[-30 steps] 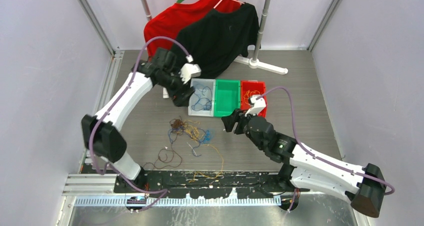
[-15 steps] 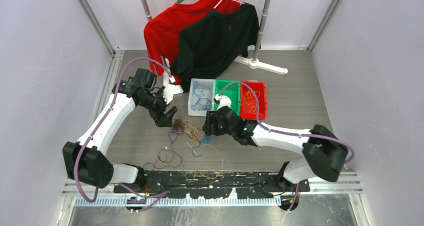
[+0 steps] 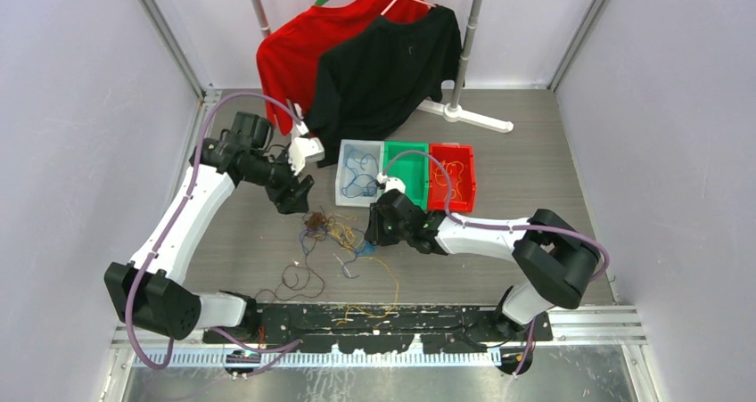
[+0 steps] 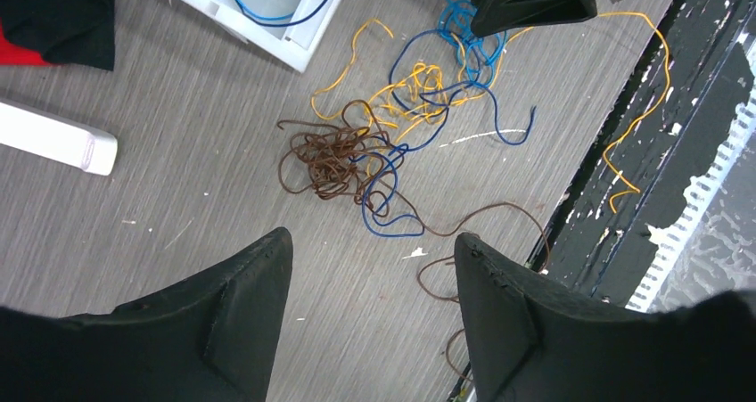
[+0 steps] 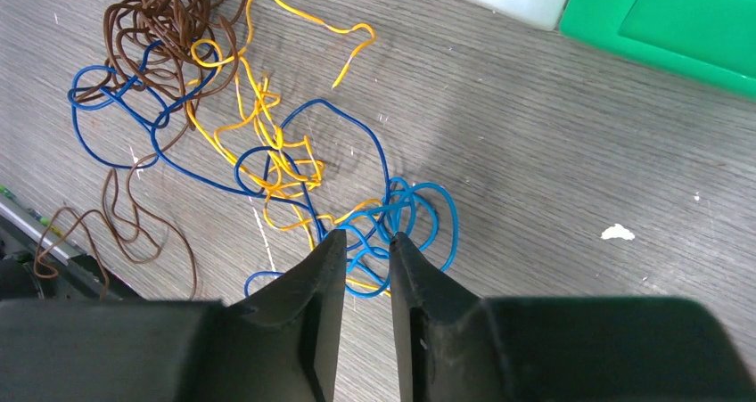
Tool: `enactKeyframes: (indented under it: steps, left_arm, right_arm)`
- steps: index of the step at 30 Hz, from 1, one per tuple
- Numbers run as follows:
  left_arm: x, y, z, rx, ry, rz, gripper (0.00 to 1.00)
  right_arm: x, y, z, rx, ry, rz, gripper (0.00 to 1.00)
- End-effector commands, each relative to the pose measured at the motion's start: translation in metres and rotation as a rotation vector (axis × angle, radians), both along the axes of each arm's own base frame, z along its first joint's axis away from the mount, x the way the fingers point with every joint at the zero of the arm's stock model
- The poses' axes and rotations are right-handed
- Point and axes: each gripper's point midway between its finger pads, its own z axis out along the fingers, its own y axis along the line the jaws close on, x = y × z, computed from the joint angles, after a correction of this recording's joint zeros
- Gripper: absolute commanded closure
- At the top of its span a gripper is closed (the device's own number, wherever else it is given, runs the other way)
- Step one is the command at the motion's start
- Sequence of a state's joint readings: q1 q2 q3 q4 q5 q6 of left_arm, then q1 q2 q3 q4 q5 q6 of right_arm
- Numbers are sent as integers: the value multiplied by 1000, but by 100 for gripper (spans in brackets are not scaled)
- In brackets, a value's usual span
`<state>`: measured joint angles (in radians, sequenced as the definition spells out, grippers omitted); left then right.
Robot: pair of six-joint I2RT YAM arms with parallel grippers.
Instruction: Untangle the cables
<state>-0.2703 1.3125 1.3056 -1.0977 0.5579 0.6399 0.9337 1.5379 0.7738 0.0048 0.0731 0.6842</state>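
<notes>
Lowered, the right end effector [image 5: 364, 240] straddles the blue cables [image 5: 397, 208].

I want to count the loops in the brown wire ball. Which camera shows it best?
The left wrist camera: the brown wire ball lies whole and sharp mid-picture, uncovered. The right wrist camera cuts it off at its top edge. The top camera shows only a tiny dark scribble.

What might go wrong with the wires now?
The right gripper has blue cable loops between its fingers, and yellow cable crosses them, so a pull might tighten the knot. The brown clump may drag along too, since the left gripper is open and holds nothing.
</notes>
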Motion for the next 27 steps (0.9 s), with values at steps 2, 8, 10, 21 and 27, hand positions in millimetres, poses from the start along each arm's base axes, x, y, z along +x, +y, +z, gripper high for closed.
enactKeyframes:
  steps: [2,8,10,21,27]
  left_arm:
    - [-2,-10,28,-81,-43,-9,35]
    - [-3,-12,32,-93,-45,-15,40]
    - [-3,-12,32,-95,-46,-15,41]
    - [2,-13,39,-100,-72,-12,42]
    - [2,-12,40,-95,-79,-14,42]
  right_arm:
    - [11,1,24,36,-74,-16,73]
    - [13,-18,31,-8,-82,-50,57]
    - [13,-23,26,2,-49,-62,50]
    - [9,3,-7,163,141,-3,53]
    - [12,0,8,216,91,-22,74]
